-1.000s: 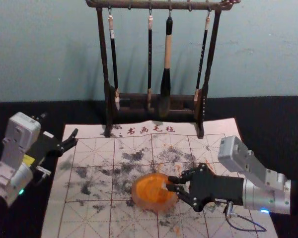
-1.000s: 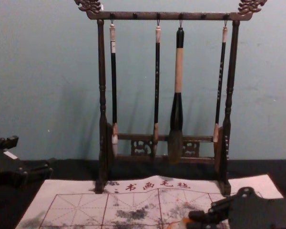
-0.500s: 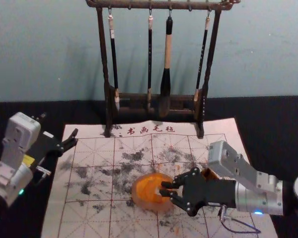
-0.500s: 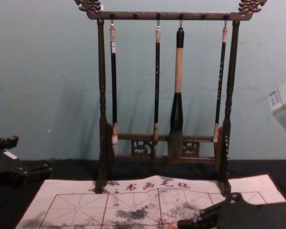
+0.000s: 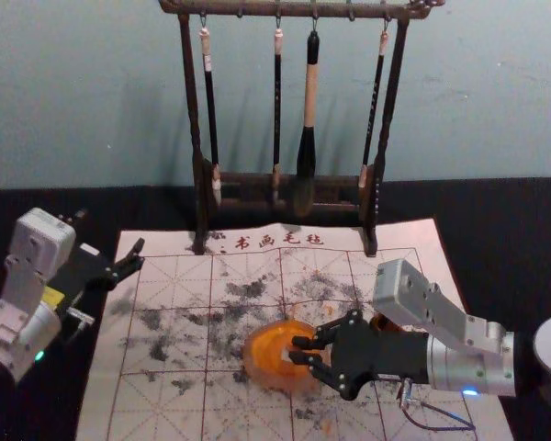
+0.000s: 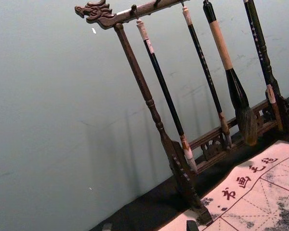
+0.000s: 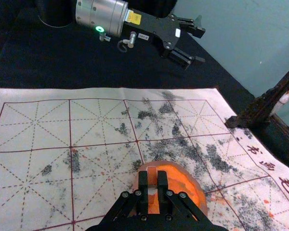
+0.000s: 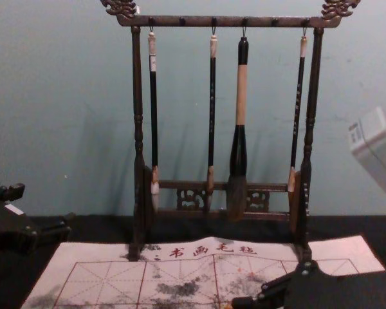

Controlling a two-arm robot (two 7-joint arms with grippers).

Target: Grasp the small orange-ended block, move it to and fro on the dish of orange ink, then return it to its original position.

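The right end effector (image 5: pixel 296 349) pinches a small block (image 7: pixel 152 176) between its two black fingers, over the round dish of orange ink (image 7: pixel 185 186); whether block and ink touch cannot be told. The dish sits on a pale sheet (image 7: pixel 48 94) ruled with red squares and dashed lines, blotched grey-black, with dark characters along one edge. Beyond the sheet, the left end effector (image 5: pixel 138 254) hangs over the dark surface (image 7: pixel 86 70), fingers spread. Part of a dark wooden stand (image 7: pixel 254 111) stands near the characters.
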